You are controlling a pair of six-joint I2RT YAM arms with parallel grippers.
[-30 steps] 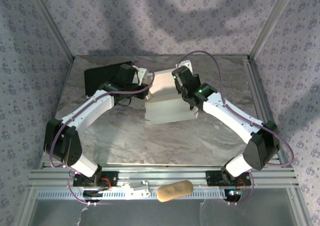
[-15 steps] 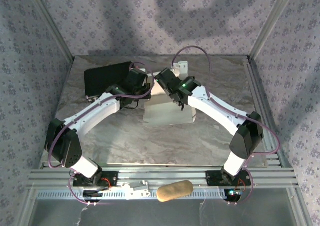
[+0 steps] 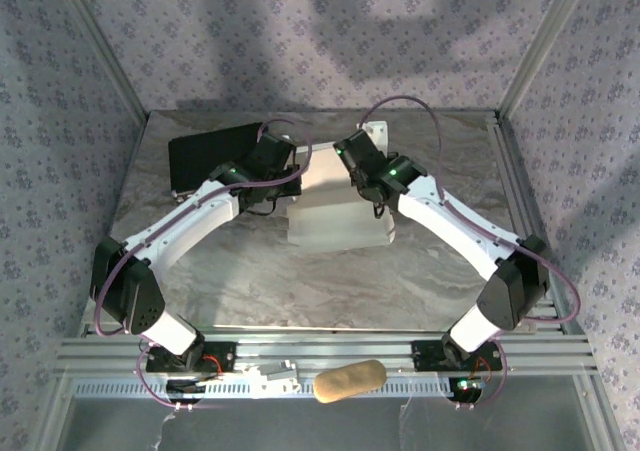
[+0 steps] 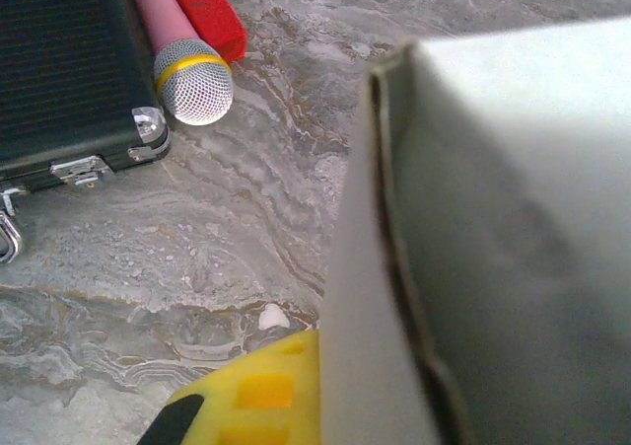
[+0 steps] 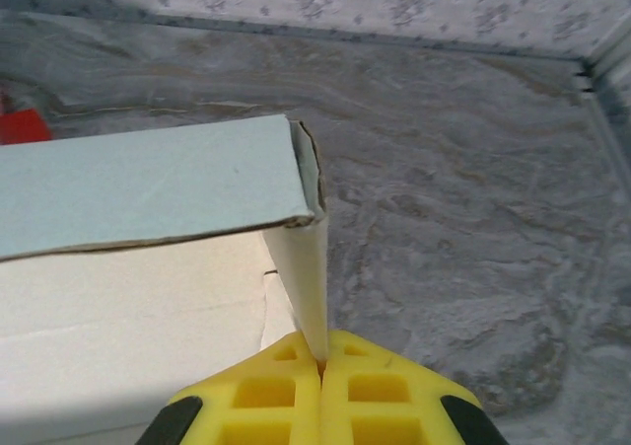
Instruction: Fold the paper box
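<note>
Working the paper box (image 3: 338,221), half formed, standing mid-surface (image 3: 300,286), just right of the black case (image 4: 59,50). Right pincer (image 5: 322,368) clenched on a thin upright corner flap. Left pincer (image 4: 327,402) clenched too, seemingly on the opposite side wall, with one yellow finger (image 4: 251,401) showing beside the card. Hold one side as an anchor and swing the other panel slowly along its crease. Avoid pulling the grips apart: thin card probably buckles or tears. Keep the base flat throughout.
</note>
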